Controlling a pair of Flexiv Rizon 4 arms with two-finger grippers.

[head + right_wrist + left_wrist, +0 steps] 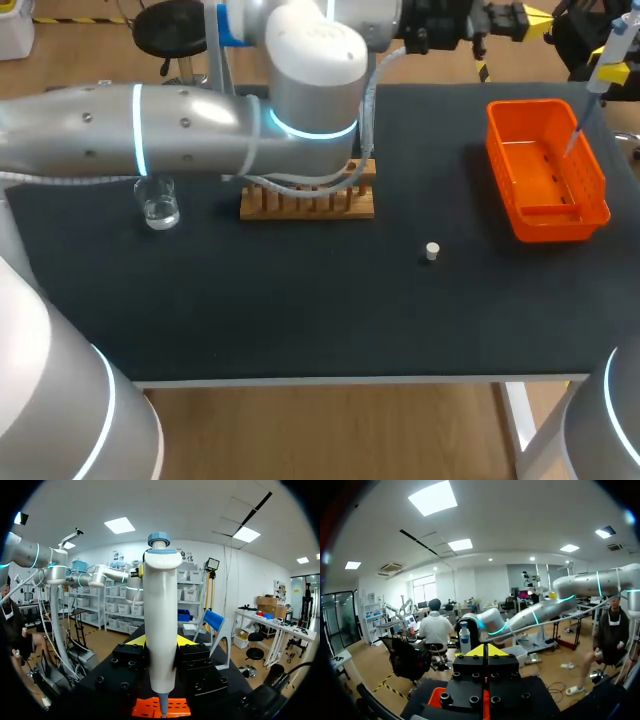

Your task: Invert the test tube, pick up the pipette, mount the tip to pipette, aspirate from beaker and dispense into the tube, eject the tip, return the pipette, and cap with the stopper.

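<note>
Currently the right gripper is clamped on the pipette, one yellow fingertip on each side of the white body, plunger end up, nose down. It is held upright so the narrow end points straight into the orange basket at the table's right side. Head view shows the pipette high above the basket, with a thin clear tip apparently on its nose, hanging over the basket's inside. The basket likely serves as the drop bin, so this reads as the eject-the-tip step, late in the task.

As for the left gripper, its yellow tips are pressed together with nothing between them. It points out past the table's far edge, and a bit of the basket's orange shows below it. The left arm crosses from the left over the back of the table, held high, probably to press the pipette's eject button. It hides part of the wooden rack, so the test tube cannot be made out; presumably it stands in the rack, and whether it holds liquid cannot be seen. The beaker with clear liquid sits just left of the rack, under the left arm. The small white stopper lies alone on the black mat between rack and basket, apart from both, not yet on any tube.

By judgement what is left is to drop the tip, put the pipette back and cap the tube. One risk: the tip could miss the basket if released off-centre.
</note>
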